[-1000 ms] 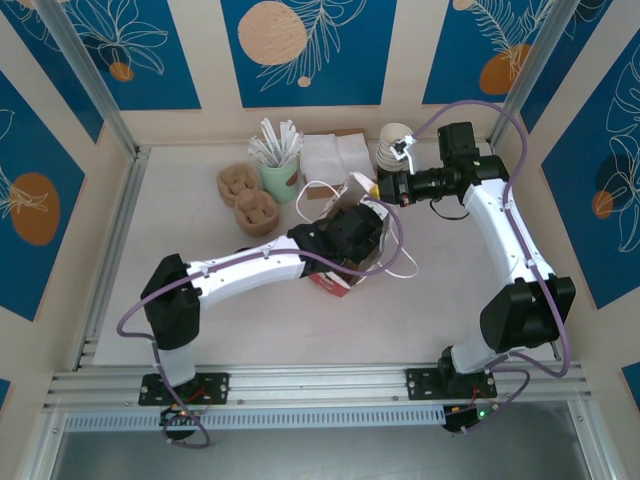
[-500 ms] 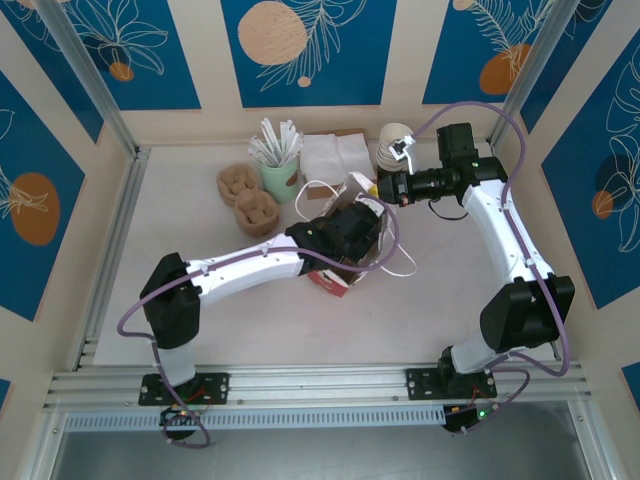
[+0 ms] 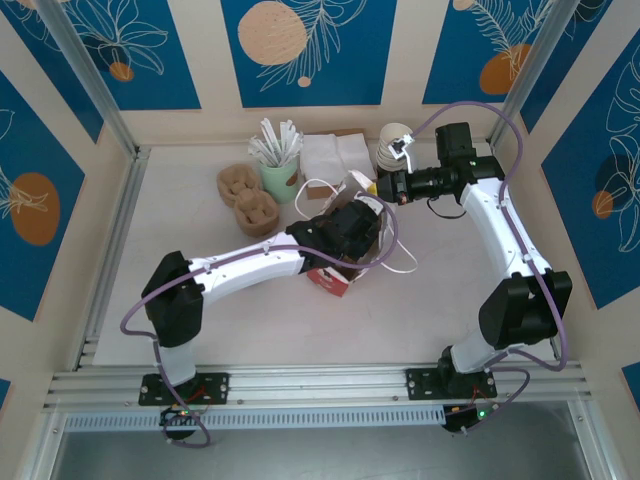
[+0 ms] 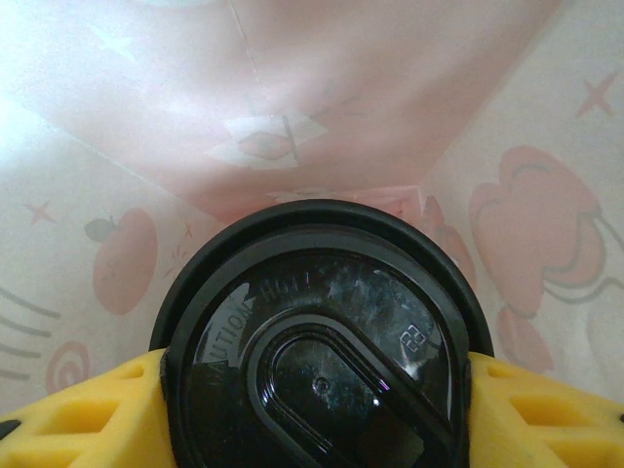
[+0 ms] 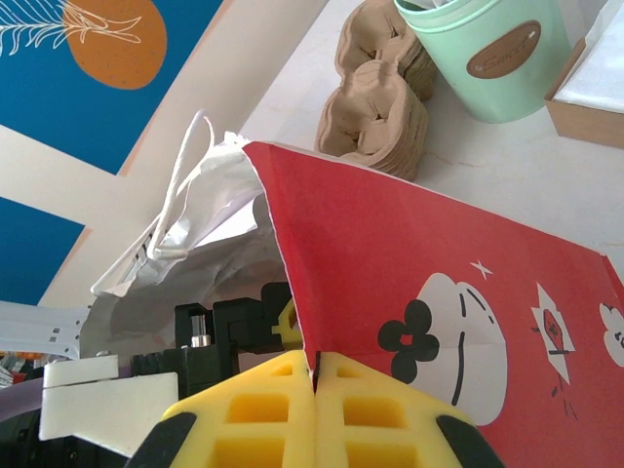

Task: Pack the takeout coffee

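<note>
Sitting inside the bag, the coffee was clamped at its black lid by your left gripper, 1 yellow finger touching each side, pale pink paper all around it. Your right gripper was pressed together on the bag's red edge, pinching it by the opening. In the top view the bag rested on the table, near 2 brown carriers and a green cup.

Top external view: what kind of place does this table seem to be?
Probably a mock café takeout station inside a robot test cell: pulp cup carriers, a pale green cup of white sticks, stacked paper cups and a red paper bag.
</note>
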Controlling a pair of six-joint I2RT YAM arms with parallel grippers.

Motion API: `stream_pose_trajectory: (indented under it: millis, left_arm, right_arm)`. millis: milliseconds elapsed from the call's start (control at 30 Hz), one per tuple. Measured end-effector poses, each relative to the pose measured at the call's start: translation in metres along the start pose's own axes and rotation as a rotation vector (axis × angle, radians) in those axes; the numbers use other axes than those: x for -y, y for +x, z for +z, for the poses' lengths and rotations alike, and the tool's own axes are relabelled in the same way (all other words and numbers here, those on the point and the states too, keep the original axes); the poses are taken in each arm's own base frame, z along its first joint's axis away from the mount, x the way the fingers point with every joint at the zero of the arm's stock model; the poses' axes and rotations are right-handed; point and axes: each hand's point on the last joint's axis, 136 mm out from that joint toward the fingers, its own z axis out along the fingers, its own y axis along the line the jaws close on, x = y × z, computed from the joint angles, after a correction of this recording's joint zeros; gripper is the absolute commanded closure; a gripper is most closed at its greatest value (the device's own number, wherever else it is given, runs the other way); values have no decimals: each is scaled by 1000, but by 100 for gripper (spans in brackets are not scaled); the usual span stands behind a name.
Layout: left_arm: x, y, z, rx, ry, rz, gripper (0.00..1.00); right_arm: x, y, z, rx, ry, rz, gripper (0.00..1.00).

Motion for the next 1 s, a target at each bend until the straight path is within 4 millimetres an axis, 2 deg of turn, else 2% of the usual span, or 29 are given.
stream_pose_trajectory:
  millis: [633, 767, 900, 1000]
  left_arm:
    - [-4, 7, 21, -63, 3, -17, 42]
    - [-3, 8, 27, -87, 9, -22, 42]
    - [-7, 13, 33, -120, 11, -39, 42]
    - [-10, 15, 39, -139, 8, -53, 42]
  right_arm:
    - [7, -7, 4, 15, 23, -7, 96]
    - [11, -9, 7, 19, 24, 13, 88]
    - [12, -10, 11, 17, 17, 46, 73]
    - [17, -15, 11, 24, 33, 80, 66]
